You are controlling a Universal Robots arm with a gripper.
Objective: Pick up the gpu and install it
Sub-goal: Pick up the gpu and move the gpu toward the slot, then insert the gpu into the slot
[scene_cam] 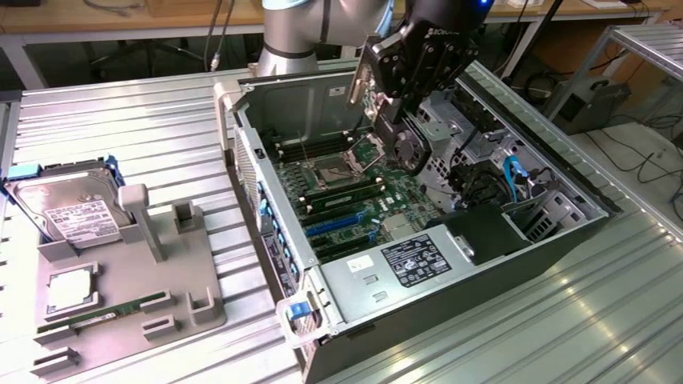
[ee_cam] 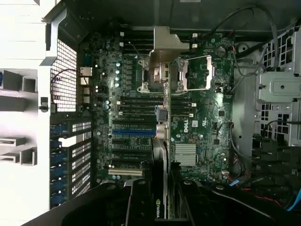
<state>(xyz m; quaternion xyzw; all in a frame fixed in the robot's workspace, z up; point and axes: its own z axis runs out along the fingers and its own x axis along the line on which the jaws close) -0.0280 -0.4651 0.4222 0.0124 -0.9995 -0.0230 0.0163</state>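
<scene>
**End effector.** The end effector (scene_cam: 404, 104) is closed on the gpu (scene_cam: 412, 152). Its two black fingers (ee_cam: 140, 197) clamp the card's broad flat faces. In the wrist view the card runs edge-on between them, with a small green logo on the edge nearest the camera.

**Location of the gpu.** The card hangs on edge at about 12 o'clock in the exterior view, above the open computer case (scene_cam: 555, 232). It sits over the motherboard (scene_cam: 357, 200), near the CPU socket (scene_cam: 331, 172). It appears clear of the board and not seated in any slot. The blue expansion slot (scene_cam: 333, 226) lies toward 7 o'clock of the card.

**Handling (assessment).**
- The card is thin, dark and rigid, and probably light to moderate in weight.
- Its metal bracket (scene_cam: 361, 84) is hard-edged.
- The board and its soldered parts are likely fragile.
- Grip on the flat faces, away from the contact edge and the bracket.

**Surroundings.**
- The case is black sheet metal, and the motherboard is green and densely populated.
- At 9 o'clock of the case, a grey moulded fixture tray (scene_cam: 187, 300) carries a boxy silver hard drive (scene_cam: 69, 212) and a slim green memory stick (scene_cam: 107, 312).
- Everything rests on a ribbed metal table (scene_cam: 513, 336)
</scene>
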